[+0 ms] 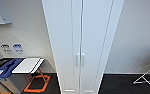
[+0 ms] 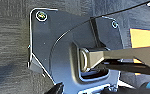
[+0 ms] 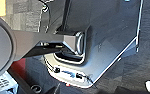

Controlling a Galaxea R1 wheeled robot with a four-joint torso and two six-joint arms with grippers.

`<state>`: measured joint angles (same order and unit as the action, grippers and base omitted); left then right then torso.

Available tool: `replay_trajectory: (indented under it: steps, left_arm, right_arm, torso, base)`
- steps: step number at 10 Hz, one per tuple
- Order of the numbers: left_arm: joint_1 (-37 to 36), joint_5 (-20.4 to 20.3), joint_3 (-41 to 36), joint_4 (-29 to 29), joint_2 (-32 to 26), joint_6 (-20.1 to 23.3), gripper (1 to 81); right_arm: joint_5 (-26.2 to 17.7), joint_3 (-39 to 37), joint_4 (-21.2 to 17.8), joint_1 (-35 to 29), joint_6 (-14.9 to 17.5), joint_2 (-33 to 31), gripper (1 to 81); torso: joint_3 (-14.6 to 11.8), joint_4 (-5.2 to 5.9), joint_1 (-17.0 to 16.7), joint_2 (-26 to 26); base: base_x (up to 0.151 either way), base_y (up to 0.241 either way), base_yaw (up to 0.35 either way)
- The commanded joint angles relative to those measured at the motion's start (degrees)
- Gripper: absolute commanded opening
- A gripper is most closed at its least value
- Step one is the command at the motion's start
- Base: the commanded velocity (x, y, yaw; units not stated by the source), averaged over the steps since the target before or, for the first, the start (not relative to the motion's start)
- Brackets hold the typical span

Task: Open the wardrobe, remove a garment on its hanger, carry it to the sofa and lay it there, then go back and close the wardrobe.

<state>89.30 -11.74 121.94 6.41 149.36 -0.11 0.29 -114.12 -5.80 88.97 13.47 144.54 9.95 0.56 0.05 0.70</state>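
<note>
Ahead, smooth white wardrobe (image 1: 81, 45) stands shut, slim handles (image 1: 80, 60) paired; jaws' state cannot be told

One wardrobe (image 1: 81, 37), two handles (image 1: 79, 60)

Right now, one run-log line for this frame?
stage: facing wardrobe | doors: both shut | handles: untouched, at middle seam | beside: folding table on left, metal rack on right

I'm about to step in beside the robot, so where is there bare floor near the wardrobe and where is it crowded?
Bare dark floor lies to the right of the wardrobe, between its base and the metal rack at the far right. The left side is crowded: a folding table with an orange frame beneath stands close to the wardrobe. Both doors are shut.
</note>
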Motion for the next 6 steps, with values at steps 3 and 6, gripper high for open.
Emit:
replay_trajectory:
  steps: [3, 6]
  left_arm:
    - [-0.83, 2.78, -0.65, 0.53, -1.43, 0.11, 81.1]
    - [-0.74, 2.77, -0.65, 0.53, -1.43, 0.11, 81.1]
  right_arm:
    - [-3.72, 0.84, -0.52, -1.29, 0.06, -1.78, 81.1]
    - [-3.72, 0.75, -0.61, -1.20, 0.06, -1.86, 81.1]
  torso:
    - [0.00, 0.00, 0.02, -0.02]
    - [0.00, 0.00, 0.00, -0.02]
  base:
    - [0.103, 0.000, 0.000]
    - [0.103, 0.000, 0.000]
